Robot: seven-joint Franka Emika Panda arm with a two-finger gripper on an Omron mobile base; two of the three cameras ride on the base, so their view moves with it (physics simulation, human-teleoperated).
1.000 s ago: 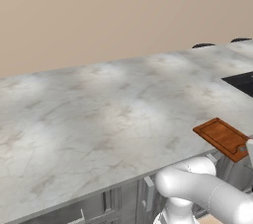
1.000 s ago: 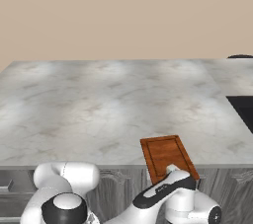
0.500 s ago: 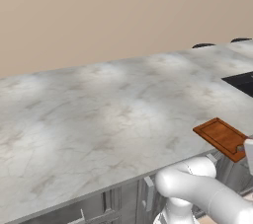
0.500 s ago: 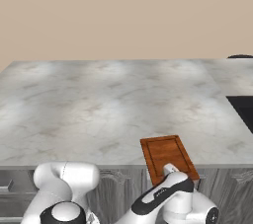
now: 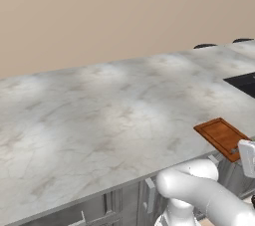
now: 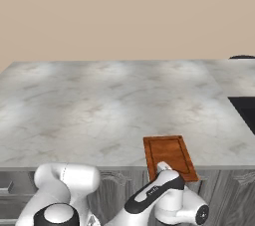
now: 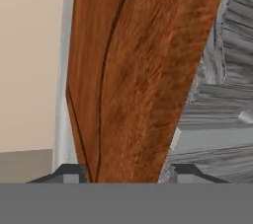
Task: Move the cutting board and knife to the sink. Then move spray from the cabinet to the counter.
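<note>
We see the cutting board (image 6: 170,157) lying flat at the near edge of the counter (image 6: 99,105), overhanging it slightly, with the dark sink (image 5: 244,82) farther right. In the hand view the board (image 7: 143,75) sits between the claw (image 7: 126,173) tips, one on each side, so the claw looks clamped on its edge, the grey cabinet fronts (image 7: 222,119) beside it.

Your left base view looks forward and down from behind the arm's left side, over the marble worktop (image 5: 99,115) toward the beige wall. Your right base view faces the same worktop (image 6: 99,105) from the other side. Both share the cutting board (image 5: 222,137) (image 6: 169,154) at the near edge. Your hand view sits very close against that board (image 7: 143,70).
</note>
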